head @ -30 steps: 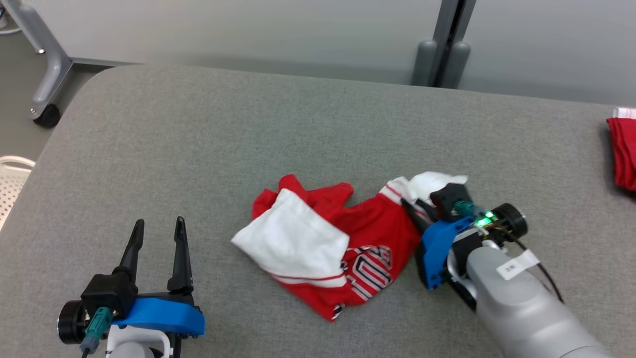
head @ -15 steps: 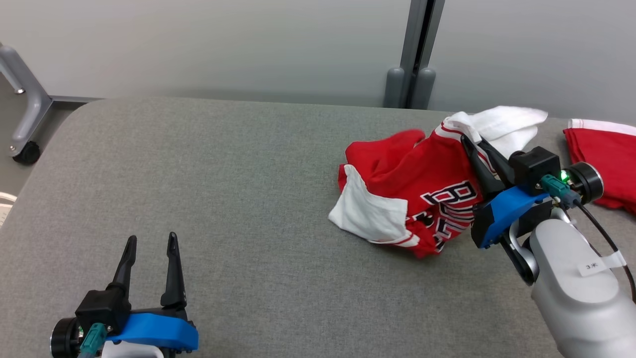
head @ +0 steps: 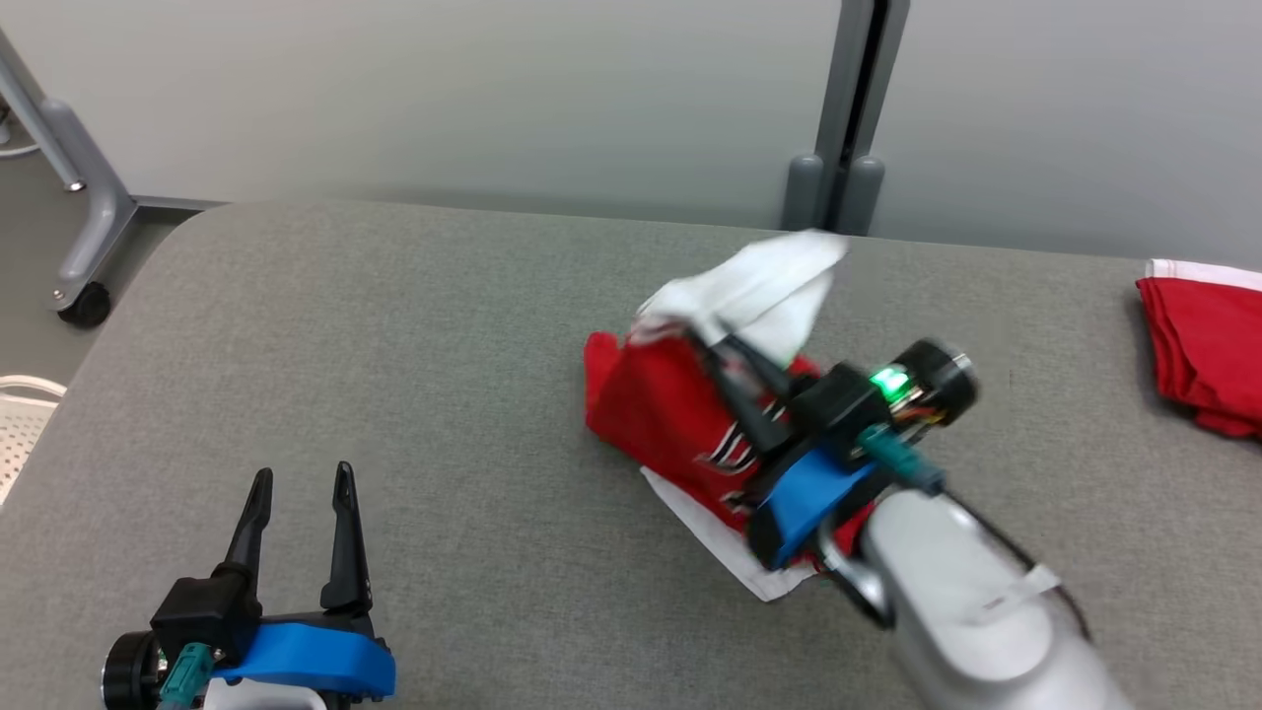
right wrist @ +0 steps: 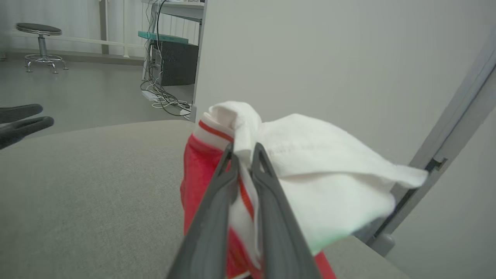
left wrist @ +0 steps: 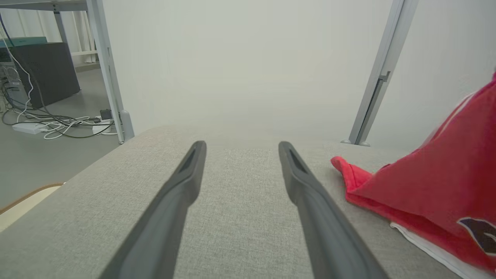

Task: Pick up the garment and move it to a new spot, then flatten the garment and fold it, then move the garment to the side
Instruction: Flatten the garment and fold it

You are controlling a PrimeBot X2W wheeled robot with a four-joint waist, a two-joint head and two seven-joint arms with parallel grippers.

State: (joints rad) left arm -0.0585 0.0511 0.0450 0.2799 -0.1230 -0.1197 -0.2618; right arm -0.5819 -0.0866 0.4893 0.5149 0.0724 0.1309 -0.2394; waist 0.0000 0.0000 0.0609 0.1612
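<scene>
My right gripper point(right wrist: 244, 149) was clamped on the white-trimmed edge of the crumpled red-and-white jersey garment point(head: 651, 414), which was part-lifted above the middle of the grey fabric-covered table point(head: 394, 345). My left gripper point(head: 302, 475), fingers apart, was at the table's near left.

A table point(head: 394, 325) spans the head view, with a wall behind its far edge. The garment point(head: 651, 414) sits heaped on the table just right of centre, its far end raised off the surface. The right gripper point(head: 708, 337) reaches in from the lower right, over the heap, to that raised end. The left gripper point(head: 302, 471) hangs over the table's near left, well apart from the garment. Another cloth point(head: 1203, 345) lies at the table's right edge. An upright post point(head: 848, 99) stands behind the table, a wheeled frame leg point(head: 84, 227) beyond its far left corner.
</scene>
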